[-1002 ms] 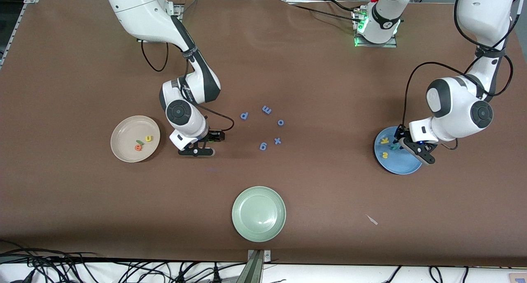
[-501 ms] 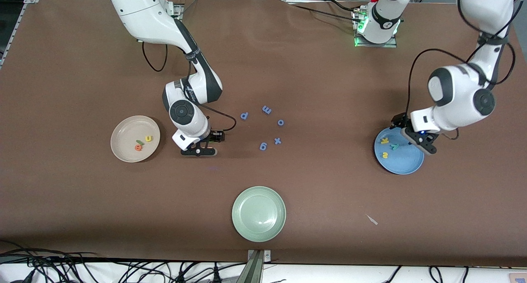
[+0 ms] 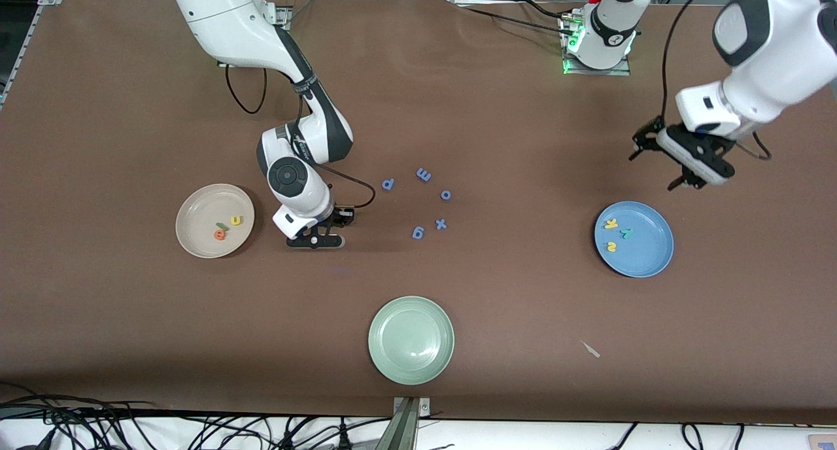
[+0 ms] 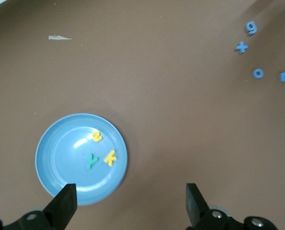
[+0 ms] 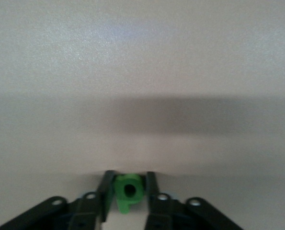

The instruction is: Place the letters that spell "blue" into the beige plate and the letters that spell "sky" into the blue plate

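Observation:
The beige plate (image 3: 199, 214) holds the orange "e" (image 3: 220, 234), yellow "u" (image 3: 235, 220) and light-green "l" (image 3: 222, 226). Beside it, my right gripper (image 3: 315, 241) is down at the table, shut on the darker green "b" (image 5: 128, 191), which the front view hides. The blue plate (image 3: 644, 254) carries the yellow "k" (image 3: 611, 224), teal "y" (image 3: 626, 233) and yellow "s" (image 3: 611, 246). My left gripper (image 3: 683, 162) hangs open and empty, raised over bare table next to the blue plate (image 4: 61, 158), toward the arm bases.
Several blue letters lie mid-table, among them "p" (image 3: 388, 184), "m" (image 3: 424, 174) and "g" (image 3: 418, 232). A pale green plate (image 3: 410, 340) sits near the front edge. A small white scrap (image 3: 591, 350) lies nearer the camera than the blue plate.
My left gripper opened, left the teal "y" in the blue plate, then rose and drew back toward its base. My right gripper's fingers closed onto the green "b".

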Robot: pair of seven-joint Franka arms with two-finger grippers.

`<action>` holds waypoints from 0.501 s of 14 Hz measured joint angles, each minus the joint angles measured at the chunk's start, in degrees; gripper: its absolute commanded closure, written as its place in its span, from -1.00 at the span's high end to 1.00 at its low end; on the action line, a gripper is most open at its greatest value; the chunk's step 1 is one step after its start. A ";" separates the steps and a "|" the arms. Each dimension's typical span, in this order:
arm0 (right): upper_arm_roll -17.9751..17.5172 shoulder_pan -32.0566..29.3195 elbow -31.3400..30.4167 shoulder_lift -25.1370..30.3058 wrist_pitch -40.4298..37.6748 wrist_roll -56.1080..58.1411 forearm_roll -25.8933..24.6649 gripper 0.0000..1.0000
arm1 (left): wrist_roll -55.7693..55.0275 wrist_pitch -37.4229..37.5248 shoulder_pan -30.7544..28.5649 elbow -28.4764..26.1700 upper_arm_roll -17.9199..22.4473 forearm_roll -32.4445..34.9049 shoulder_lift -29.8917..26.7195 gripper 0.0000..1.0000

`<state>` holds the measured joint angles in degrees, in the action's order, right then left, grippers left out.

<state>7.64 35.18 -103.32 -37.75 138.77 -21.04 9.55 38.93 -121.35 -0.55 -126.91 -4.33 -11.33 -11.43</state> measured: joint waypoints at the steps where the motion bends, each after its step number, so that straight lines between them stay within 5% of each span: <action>1: 0.01 0.02 0.00 0.00 -0.02 0.00 0.00 -0.50 | -2.78 3.91 0.07 1.36 -0.60 1.59 -1.73 1.00; 7: 0.03 0.02 0.14 0.00 -0.03 0.18 0.00 -0.58 | -19.25 31.14 2.15 22.58 -0.07 8.97 -0.86 1.00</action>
<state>7.67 35.20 -103.18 -37.75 138.74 -20.86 9.54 19.68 -90.21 1.60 -104.34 -4.40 -2.36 -12.30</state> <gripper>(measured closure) 0.722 0.000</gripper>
